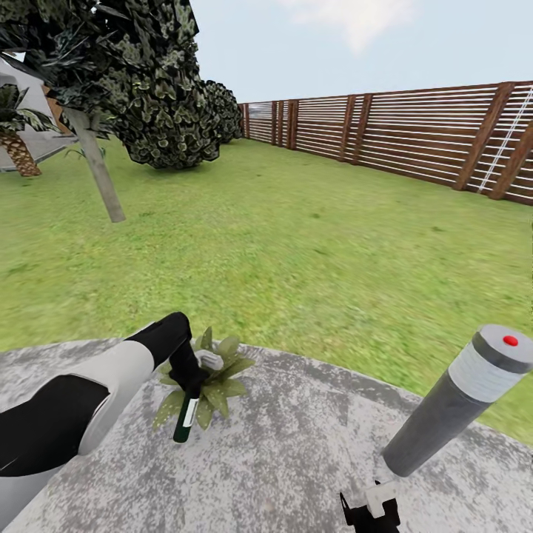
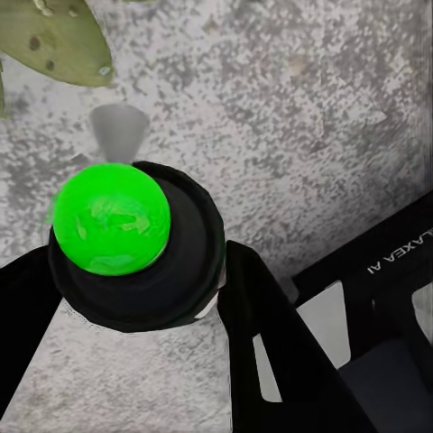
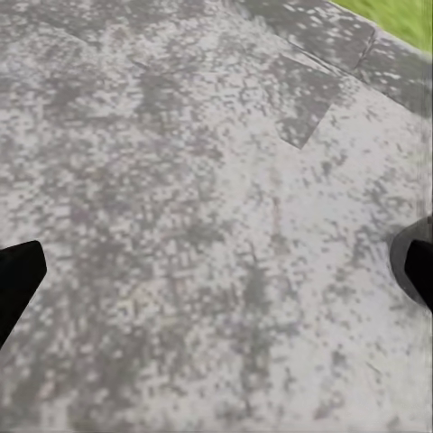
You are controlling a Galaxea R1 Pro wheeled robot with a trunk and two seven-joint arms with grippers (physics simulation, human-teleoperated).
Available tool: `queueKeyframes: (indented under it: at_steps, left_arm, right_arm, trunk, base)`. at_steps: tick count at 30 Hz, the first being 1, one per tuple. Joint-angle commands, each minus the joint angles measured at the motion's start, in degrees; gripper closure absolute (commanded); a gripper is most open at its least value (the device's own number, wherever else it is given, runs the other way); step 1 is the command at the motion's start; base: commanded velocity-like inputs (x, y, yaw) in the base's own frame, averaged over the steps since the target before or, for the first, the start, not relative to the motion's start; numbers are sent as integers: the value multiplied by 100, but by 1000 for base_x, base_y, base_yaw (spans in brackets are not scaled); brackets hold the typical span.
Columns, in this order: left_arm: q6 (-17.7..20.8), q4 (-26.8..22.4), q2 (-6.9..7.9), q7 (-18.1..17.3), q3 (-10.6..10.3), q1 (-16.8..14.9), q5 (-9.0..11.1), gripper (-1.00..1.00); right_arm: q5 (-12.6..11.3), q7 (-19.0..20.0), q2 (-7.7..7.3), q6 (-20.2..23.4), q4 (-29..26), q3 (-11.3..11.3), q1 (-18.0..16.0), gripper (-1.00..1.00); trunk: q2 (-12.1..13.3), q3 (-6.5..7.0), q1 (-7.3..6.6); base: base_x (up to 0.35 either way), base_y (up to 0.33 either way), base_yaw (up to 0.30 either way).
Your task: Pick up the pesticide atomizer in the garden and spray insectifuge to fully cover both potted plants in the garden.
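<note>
We count one potted plant [image 1: 209,377] in the head view, lower left of centre: a low rosette of pointed green leaves sitting on the round grey patio [image 1: 296,444]. Its pot is hidden under the foliage. One leaf [image 2: 59,41] of it shows at the upper left of the left wrist view.

One pesticide atomizer [image 1: 186,419]: dark body, pale label, hanging tilted just in front of the plant's lower leaves, above the paving. The left end effector [image 1: 194,377] is closed around its upper part; two black fingers [image 2: 271,343] flank the bottle in the left wrist view. There the atomizer's [image 2: 135,248] top reads as a bright green dome on a black collar, and the body below is hidden by it. A pale cone-like shape above the dome is hard to make out.

One grey bollard lamp [image 1: 459,400] with a red dot leans at the lower right of the head view.

The right end effector [image 1: 370,511] is cut off by the bottom edge of the head view. In the right wrist view two dark fingertips [image 3: 18,280] sit at opposite frame edges, spread wide, bare paving between them, nothing held.

One slatted wooden fence [image 1: 414,133] runs across the upper right, behind the lawn [image 1: 296,237]. At upper left are one dark bush [image 1: 163,104], one thin grey trunk [image 1: 96,170] and one palm [image 1: 18,141], partly cut off.
</note>
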Motion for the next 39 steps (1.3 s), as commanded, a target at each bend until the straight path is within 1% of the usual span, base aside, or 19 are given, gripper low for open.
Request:
queueKeyframes:
  at_steps: [1,5,8,12,16,19,24,30,35,39]
  left_arm:
    - [38,-7,-1,-52,15,-2,-59,100]
    - [35,35,4,-51,12,12,-54,100]
    - [34,19,3,-45,6,94,-63,100]
    - [34,15,3,-44,5,118,-62,100]
    - [34,13,15,-44,-16,225,-66,100]
    - [34,24,31,-44,-20,248,-68,100]
    - [39,7,30,-44,-21,252,-152,100]
    - [35,-5,20,-44,-16,252,-179,100]
    - [34,-7,65,-44,-21,252,-182,100]
    - [34,-7,95,-44,-9,252,-182,100]
  right_arm:
    - [59,-21,0,-17,7,-34,-4,-100]
    - [59,-21,0,-17,7,-34,-4,-100]
    - [60,-21,0,-17,7,-34,-4,-100]
    - [59,-21,0,-17,7,-34,-4,-100]
    - [59,-21,0,-17,7,-34,-4,-100]
    - [58,-21,0,-17,7,-34,-4,-100]
    - [59,-21,0,-17,7,-34,-4,-100]
    - [59,-21,0,-17,7,-34,-4,-100]
    - [61,-21,0,-17,7,-34,-4,-100]
    - [64,-21,8,-17,7,-34,-4,-100]
  trunk:
    - [-2,-5,-1]
    - [-2,-5,-1]
    - [-2,-5,-1]
    - [-2,-13,-1]
    - [-2,-24,-1]
    - [-2,-27,-1]
    - [-2,-27,-1]
    - [-2,-27,-1]
    - [-2,-27,-1]
    - [-2,-27,-1]
  base:
    - [0,-258,-1]
    - [0,-111,0]
    - [0,-12,-8]
    - [0,-2,-186]
    - [0,0,-252]
    - [0,0,-71]
    - [-34,0,-9]
    - [-273,0,0]
    - [-66,0,12]
    - [-4,0,210]
